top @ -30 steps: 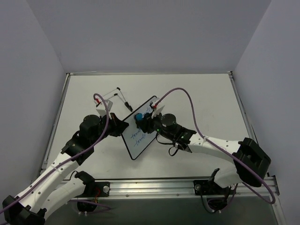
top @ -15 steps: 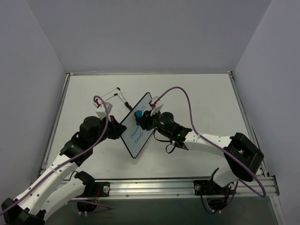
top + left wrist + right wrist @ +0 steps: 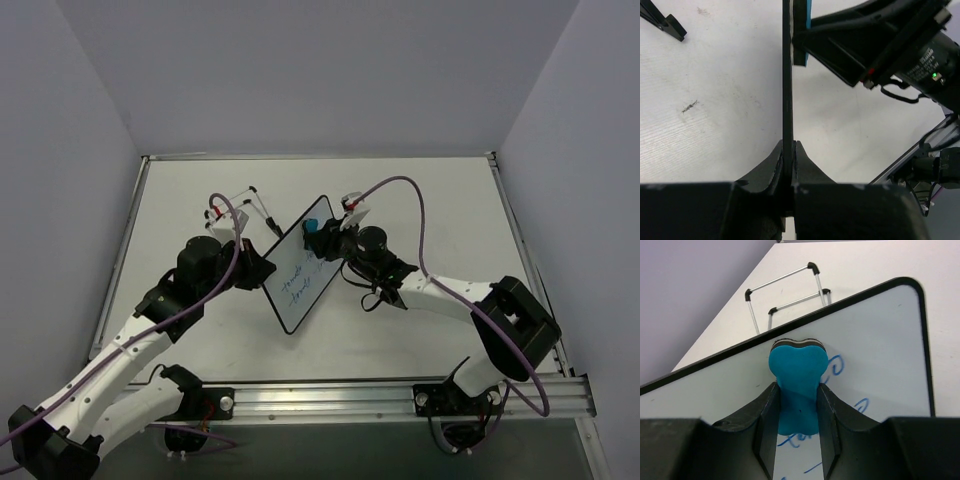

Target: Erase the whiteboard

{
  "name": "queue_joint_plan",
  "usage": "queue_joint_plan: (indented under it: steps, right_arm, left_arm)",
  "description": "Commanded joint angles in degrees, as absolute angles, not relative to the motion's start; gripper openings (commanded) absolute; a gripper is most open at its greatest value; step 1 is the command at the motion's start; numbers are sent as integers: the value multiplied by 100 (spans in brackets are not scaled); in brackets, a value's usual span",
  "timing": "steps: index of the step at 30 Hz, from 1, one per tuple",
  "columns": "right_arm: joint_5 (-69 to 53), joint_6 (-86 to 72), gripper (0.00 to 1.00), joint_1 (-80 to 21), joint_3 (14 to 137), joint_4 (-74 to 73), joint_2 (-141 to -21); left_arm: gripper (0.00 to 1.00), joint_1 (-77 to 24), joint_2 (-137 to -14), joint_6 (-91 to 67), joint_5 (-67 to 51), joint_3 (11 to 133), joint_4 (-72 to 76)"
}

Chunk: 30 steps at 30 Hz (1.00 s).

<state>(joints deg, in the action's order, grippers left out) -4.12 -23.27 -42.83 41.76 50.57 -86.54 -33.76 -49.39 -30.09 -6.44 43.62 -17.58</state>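
left tool [image 3: 788, 150] pinching whiteboard [image 3: 880, 335] edge | right tool [image 3: 797, 400] pinching eraser [image 3: 798, 362] against whiteboard

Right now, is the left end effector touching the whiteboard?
Touching. The left wrist view shows the left end effector shut on the edge of the whiteboard, no gap.

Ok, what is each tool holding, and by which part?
Left tool: the whiteboard, clamped on one long edge. Right tool: the eraser, pinched by its sides.
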Motion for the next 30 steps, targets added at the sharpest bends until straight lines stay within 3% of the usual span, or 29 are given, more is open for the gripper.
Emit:
queue_joint_plan:
  steps: [1,12,30]
  right_arm:
    - [-930,-2557,1,-3711,4184,5686,-8912]
    - [-1336,-2549,0,-2935,4131,6109,-9589]
    - [-1468,-2628,0,-4034,4412,5924,-8728]
  left_arm:
    - [2,-3551,-5080,-2909,-1942,4816,-1968]
    - [2,-3533,-5221,-2821,-2109,4869,-2083]
    - [2,-3524,-5520,-2716,-2382,4992,-2013]
